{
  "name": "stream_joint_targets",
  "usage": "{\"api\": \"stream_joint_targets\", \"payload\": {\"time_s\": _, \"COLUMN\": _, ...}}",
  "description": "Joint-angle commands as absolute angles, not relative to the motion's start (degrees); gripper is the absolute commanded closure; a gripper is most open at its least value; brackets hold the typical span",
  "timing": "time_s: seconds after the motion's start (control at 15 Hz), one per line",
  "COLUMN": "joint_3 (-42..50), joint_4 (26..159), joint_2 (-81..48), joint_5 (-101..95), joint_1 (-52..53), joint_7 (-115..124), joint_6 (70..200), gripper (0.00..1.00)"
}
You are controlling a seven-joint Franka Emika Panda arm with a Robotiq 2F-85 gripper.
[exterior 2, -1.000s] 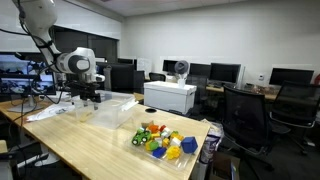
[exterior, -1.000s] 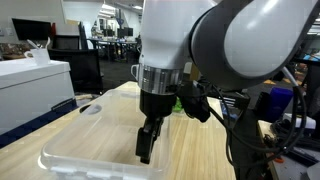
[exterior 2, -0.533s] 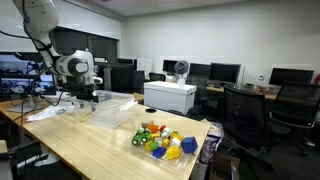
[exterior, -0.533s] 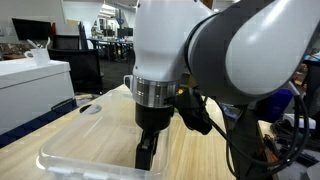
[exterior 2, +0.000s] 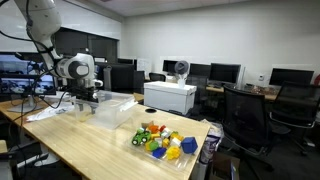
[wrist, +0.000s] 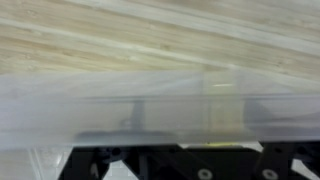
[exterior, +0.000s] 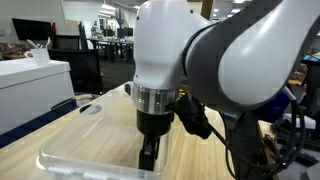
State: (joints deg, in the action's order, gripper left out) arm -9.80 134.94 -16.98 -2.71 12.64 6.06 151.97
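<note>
1. Wooden table (exterior 2: pixel 95 150) carries a heap of coloured blocks (exterior 2: pixel 163 142) at lower centre of the frame, well apart from the clear plastic bin (exterior 2: pixel 112 108) at centre left; the bin's cloudy wall crosses the middle of the wrist view.
2. Office room behind: monitors (exterior 2: pixel 225 72), black chairs (exterior 2: pixel 245 115), a white box (exterior 2: pixel 168 96) at mid-frame.
3. Inside the bin, the gripper (exterior: pixel 147 158) hangs at lower centre, fingers spread wide, holding nothing; contact with the bin's floor cannot be told.

Nothing can be read in any view; the lit screens (exterior 2: pixel 14 70) beyond the far edge of the table (exterior 2: pixel 90 145) are blurred; the white box (exterior 2: pixel 170 97) and clear bin (exterior: pixel 90 163) show no legible marking.
</note>
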Motion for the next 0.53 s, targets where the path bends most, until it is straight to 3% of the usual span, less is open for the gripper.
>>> {"api": "stream_joint_targets", "payload": {"time_s": 0.0, "joint_3": -10.3, "joint_4": 134.2, "joint_2": -18.9, "joint_5": -1.4, "joint_1": 11.7, "joint_7": 3.4, "joint_6": 153.8, "gripper": 0.00}}
{"api": "stream_joint_targets", "payload": {"time_s": 0.47, "joint_3": -7.0, "joint_4": 133.8, "joint_2": -20.6, "joint_5": -2.0, "joint_1": 10.4, "joint_7": 5.4, "joint_6": 155.7, "gripper": 0.00}}
